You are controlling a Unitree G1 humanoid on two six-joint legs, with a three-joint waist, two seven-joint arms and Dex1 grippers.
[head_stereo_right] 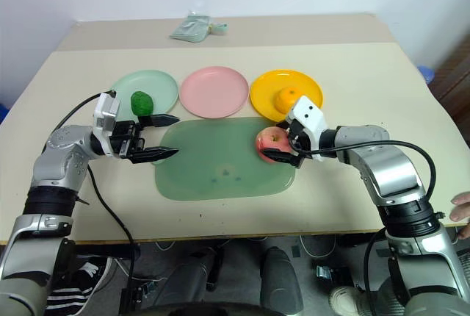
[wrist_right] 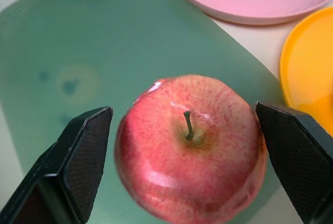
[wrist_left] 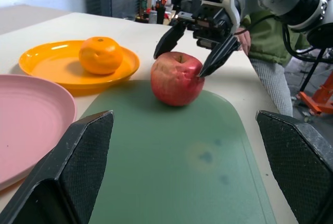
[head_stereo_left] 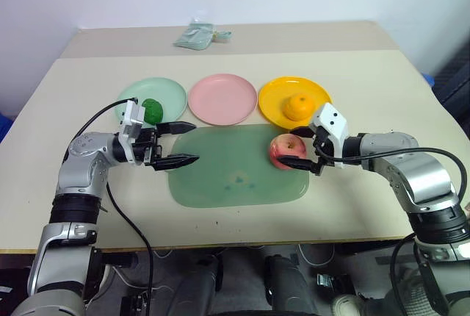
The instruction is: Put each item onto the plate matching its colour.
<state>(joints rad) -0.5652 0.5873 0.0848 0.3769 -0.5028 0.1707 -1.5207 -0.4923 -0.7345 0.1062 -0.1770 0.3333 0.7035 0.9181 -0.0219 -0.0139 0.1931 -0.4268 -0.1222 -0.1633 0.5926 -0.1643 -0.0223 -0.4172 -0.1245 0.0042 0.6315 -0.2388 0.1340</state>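
Observation:
A pinkish-red apple with a stem stands upright on the right end of the green mat, close to the yellow-orange plate. My right gripper is open, one finger on each side of the apple, with gaps showing in the right wrist view. The round orange lies on the yellow-orange plate. On the pale mint plate sits the bumpy dark green ball. Nothing lies on the pink plate between them. My left gripper is open and holds nothing, level at the mat's left end.
The translucent green mat lies in front of the three plates. A pale packet rests at the table's far edge. A person in green stands beyond the right side, a hand near the table's front right corner.

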